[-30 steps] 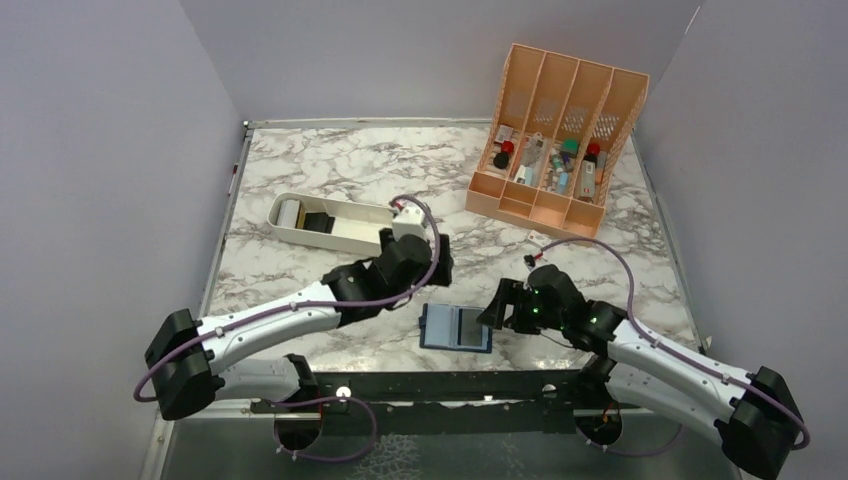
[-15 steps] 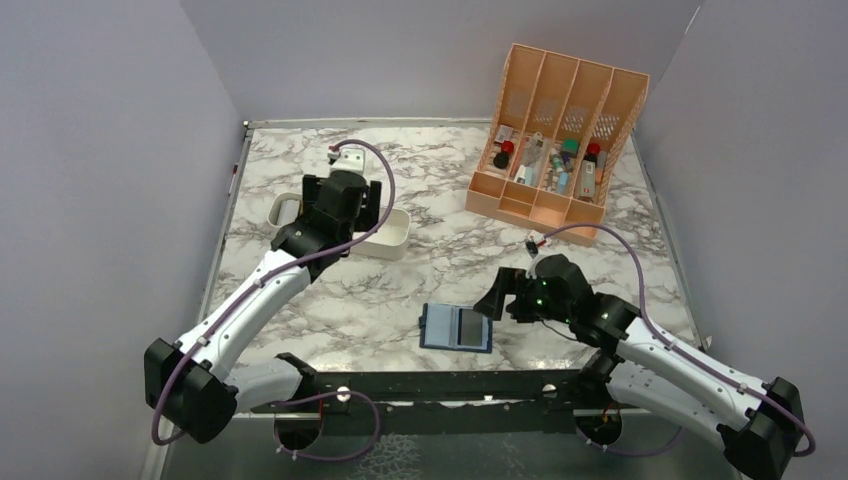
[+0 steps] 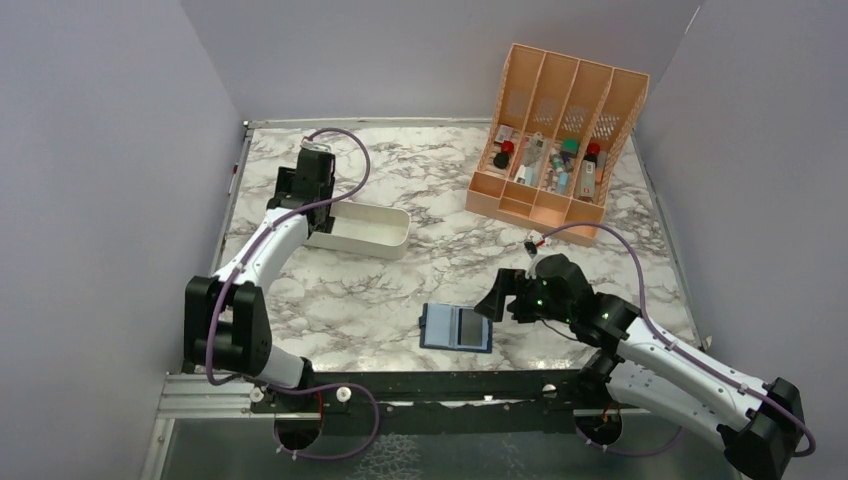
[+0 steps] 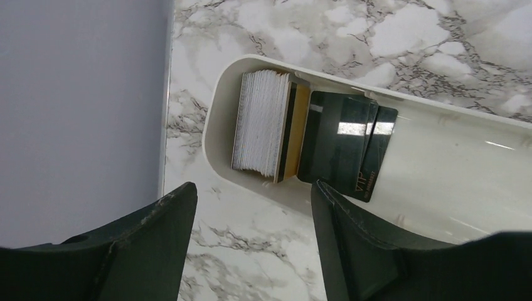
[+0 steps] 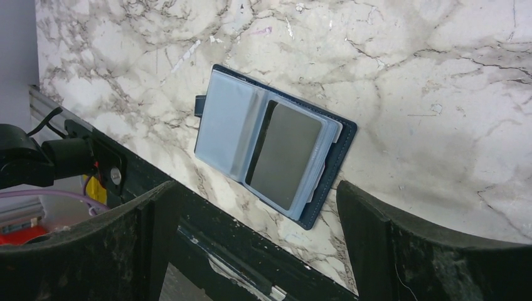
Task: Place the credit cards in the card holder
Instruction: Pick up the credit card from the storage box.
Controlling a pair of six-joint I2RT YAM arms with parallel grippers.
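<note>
The card holder [image 3: 456,327] lies open near the table's front edge, navy outside with pale blue pockets. A dark grey credit card [image 5: 285,157] sits in its right pocket [image 5: 301,169]. My right gripper [image 3: 500,297] hovers just right of the holder [image 5: 226,128], and in its wrist view it [image 5: 256,185] is open and empty. Further credit cards are in the white tray's [image 4: 213,119] left end: a stack of white ones on edge [image 4: 260,122], a tan one [image 4: 300,135], and dark ones lying flat [image 4: 342,144]. My left gripper [image 4: 253,185] hangs open above that end [image 3: 302,195].
The white oblong tray [image 3: 370,232] lies at the left of the table, close to the left wall [image 4: 75,94]. An orange slotted organizer [image 3: 555,130] with small items stands at the back right. Marble tabletop [image 3: 440,250] lies between tray and holder.
My left arm has swung from the middle of the table back and left to the tray's left end. The right gripper has opened wider beside the holder.
</note>
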